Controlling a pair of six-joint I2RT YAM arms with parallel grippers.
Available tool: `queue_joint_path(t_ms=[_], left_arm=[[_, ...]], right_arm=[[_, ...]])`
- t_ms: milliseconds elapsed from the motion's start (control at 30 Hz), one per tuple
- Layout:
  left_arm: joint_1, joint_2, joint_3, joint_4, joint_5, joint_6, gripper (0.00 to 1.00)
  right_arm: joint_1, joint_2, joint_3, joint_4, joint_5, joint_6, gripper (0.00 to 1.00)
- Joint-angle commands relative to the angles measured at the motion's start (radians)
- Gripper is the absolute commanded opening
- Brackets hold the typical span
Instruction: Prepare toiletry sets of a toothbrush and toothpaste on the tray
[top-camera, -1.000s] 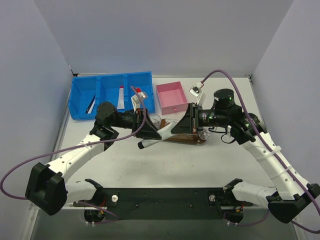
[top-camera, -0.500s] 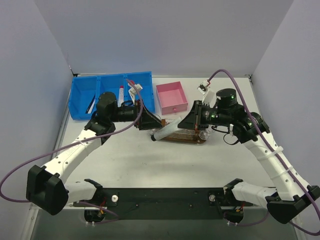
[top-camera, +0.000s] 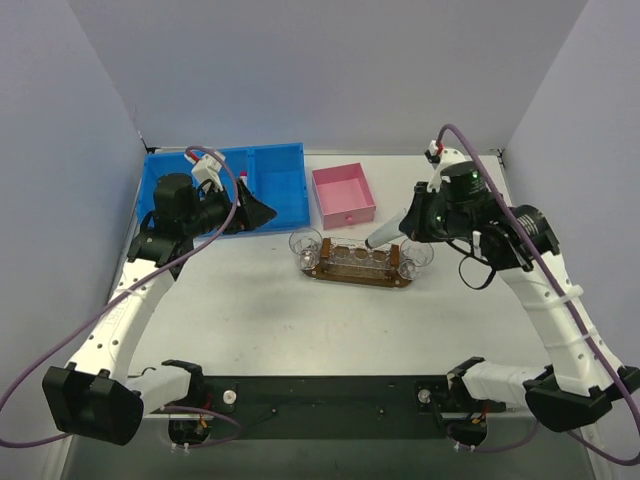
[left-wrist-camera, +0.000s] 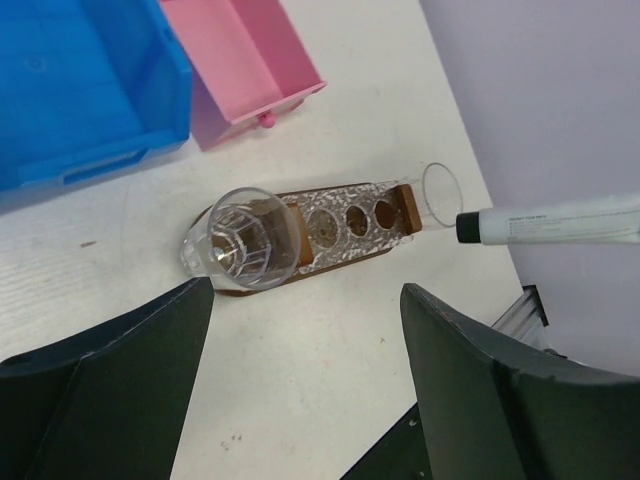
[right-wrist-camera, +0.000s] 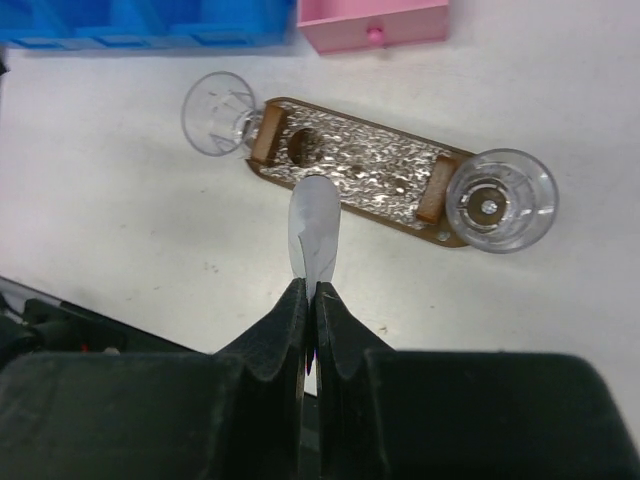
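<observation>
The dark wooden tray (top-camera: 356, 272) lies mid-table with a clear cup at its left end (top-camera: 305, 243) and another at its right end (top-camera: 415, 255). My right gripper (top-camera: 407, 221) is shut on the flat end of a white toothpaste tube (top-camera: 385, 233), which hangs cap-down over the tray's right half. In the right wrist view the tube (right-wrist-camera: 314, 222) sticks out of the shut gripper (right-wrist-camera: 310, 292) above the tray (right-wrist-camera: 372, 172). My left gripper (top-camera: 268, 212) is open and empty by the blue bin; its wrist view shows the tray (left-wrist-camera: 345, 228) and tube (left-wrist-camera: 555, 226). The toothbrush is hidden.
A blue compartmented bin (top-camera: 285, 185) stands at the back left, partly under my left arm. A pink square box (top-camera: 343, 195) sits just behind the tray. Grey walls close in on the left, the back and the right.
My left gripper opened, let go of the tube and swung back left to the blue bin. My right gripper shut on the tube and carried it to the right.
</observation>
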Motion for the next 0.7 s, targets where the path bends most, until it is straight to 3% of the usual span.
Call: queue_joint_path(t_ms=[0,300,667], left_arm=[[-0.001,-0.063,0.02,-0.122,-0.13,0.087,0.86],[0.001,-0.087,-0.009,-0.148,-0.182,0.11,0.86],[-0.001,-0.084,-0.027,-0.131,-0.196,0.081,0.86]], right_arm=[[0.01,0.106,0.075,-0.075,0.144,-0.077,0.0],[0.041,0.224,0.109,-0.106,0.253,-0.155,0.0],[0.084,0.272,0.091,-0.065,0.267,-0.171,0.0]])
